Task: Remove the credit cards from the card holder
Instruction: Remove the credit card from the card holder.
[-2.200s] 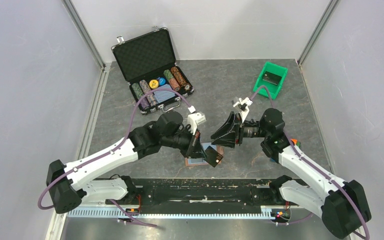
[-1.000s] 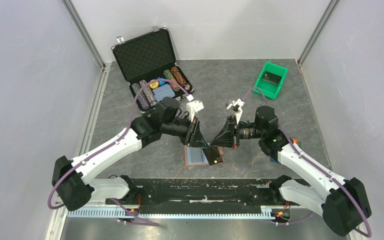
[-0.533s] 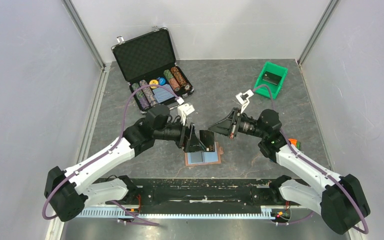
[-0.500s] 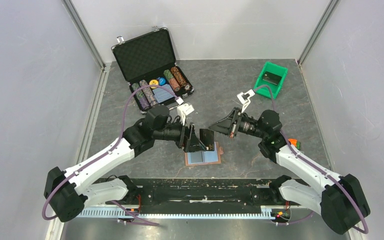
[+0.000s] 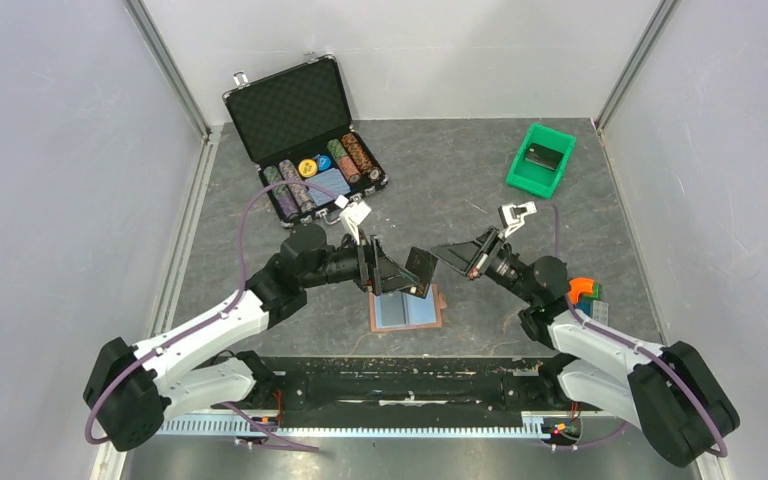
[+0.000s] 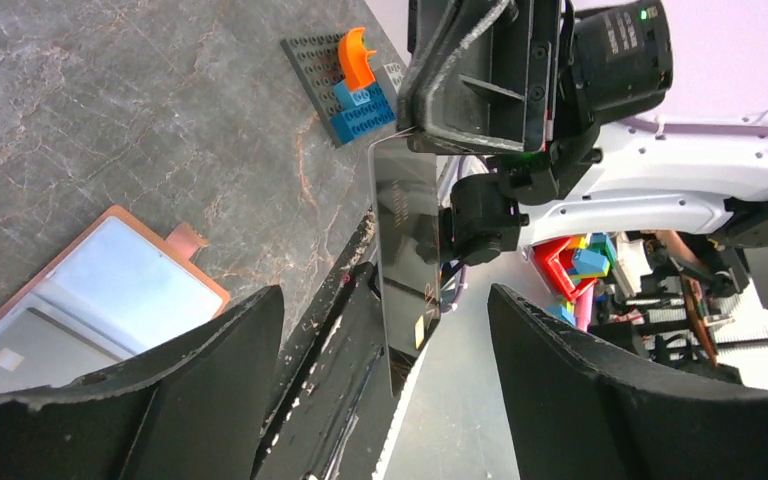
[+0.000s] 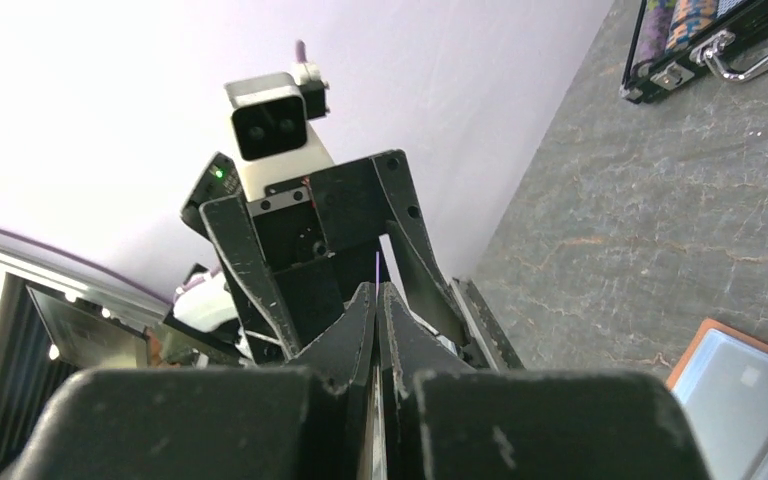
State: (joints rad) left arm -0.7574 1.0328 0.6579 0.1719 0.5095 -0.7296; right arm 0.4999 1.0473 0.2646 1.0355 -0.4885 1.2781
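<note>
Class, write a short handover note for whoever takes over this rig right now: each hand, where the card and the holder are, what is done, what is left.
Left hand: open, fingers on either side of the credit card, not gripping it.
Right hand: shut on one edge of the credit card, holding it in the air.
Card holder: lies open, blue lining up, on the table near the arm bases, no hand on it.
Done: one card is out of the holder.
Left: set that card down, then check the pockets; the pictures do not show whether more cards remain inside.
</note>
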